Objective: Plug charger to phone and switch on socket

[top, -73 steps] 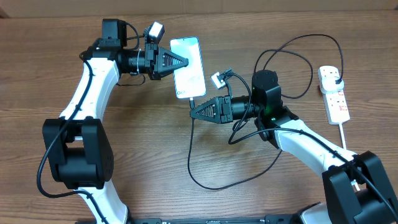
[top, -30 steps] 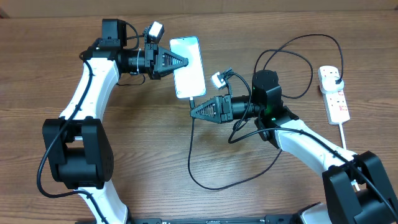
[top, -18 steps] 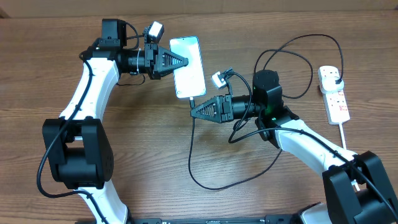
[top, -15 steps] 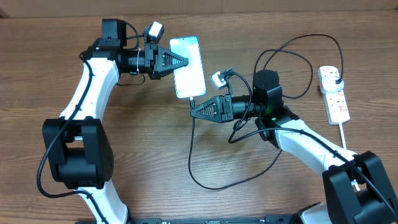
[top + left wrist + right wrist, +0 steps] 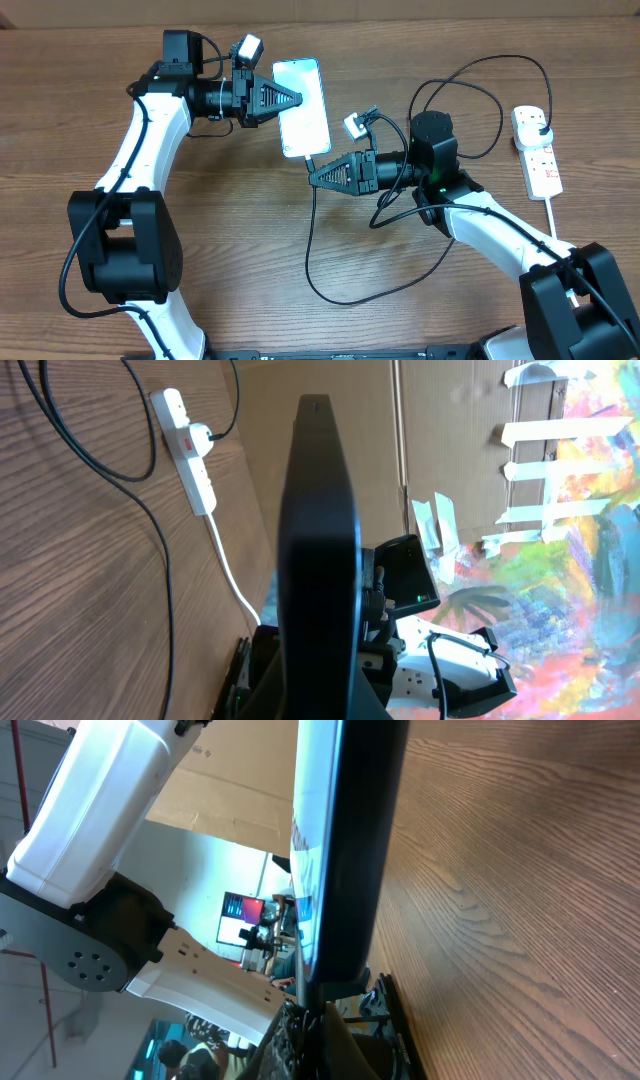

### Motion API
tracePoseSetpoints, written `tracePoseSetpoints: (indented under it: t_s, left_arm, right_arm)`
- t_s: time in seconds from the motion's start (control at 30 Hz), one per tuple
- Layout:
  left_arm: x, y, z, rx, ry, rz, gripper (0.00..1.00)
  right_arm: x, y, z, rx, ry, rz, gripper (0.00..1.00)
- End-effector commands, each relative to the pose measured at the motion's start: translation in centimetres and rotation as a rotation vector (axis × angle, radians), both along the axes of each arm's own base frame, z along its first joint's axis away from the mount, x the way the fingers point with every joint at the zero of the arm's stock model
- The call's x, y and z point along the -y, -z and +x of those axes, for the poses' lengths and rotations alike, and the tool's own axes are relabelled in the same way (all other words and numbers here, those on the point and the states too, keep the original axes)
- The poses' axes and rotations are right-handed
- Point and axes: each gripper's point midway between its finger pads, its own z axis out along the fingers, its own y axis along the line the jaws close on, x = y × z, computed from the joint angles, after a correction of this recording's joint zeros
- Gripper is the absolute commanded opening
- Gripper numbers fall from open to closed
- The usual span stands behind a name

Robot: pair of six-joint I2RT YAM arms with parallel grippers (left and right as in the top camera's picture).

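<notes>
Nearest the robot bases, the charger lies in a wide loop on the wooden table. Up from that loop, the right gripper has its fingers closed tight on the charger just behind the connector tip, which sits at the near end of the phone. The phone shows its lit screen to the overhead camera. The left gripper is clamped on the phone's left edge. Well off to the right lies the socket, and the black cable runs to its far end.
</notes>
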Motion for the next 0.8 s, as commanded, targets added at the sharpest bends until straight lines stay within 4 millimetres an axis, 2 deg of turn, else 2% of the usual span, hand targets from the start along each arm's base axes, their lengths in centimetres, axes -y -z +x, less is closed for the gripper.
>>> tracePoseSetpoints:
  t_s: [0.0, 0.6, 0.77]
  left_arm:
    - [0.30, -1.79, -0.60, 0.051, 0.031, -0.044, 0.04]
    - [-0.06, -1.78, -0.43, 0.051, 0.022, -0.043, 0.04]
    - [0.53, -1.79, -0.70, 0.052, 0.037, -0.044, 0.04]
  right_arm:
    - [0.73, -0.62, 1.76, 0.033, 0.091, -0.001, 0.04]
    - [0.80, -0.27, 1.97, 0.018, 0.105, -0.012, 0.04]
    - [0.83, -0.21, 2.31, 0.016, 0.125, -0.016, 0.04]
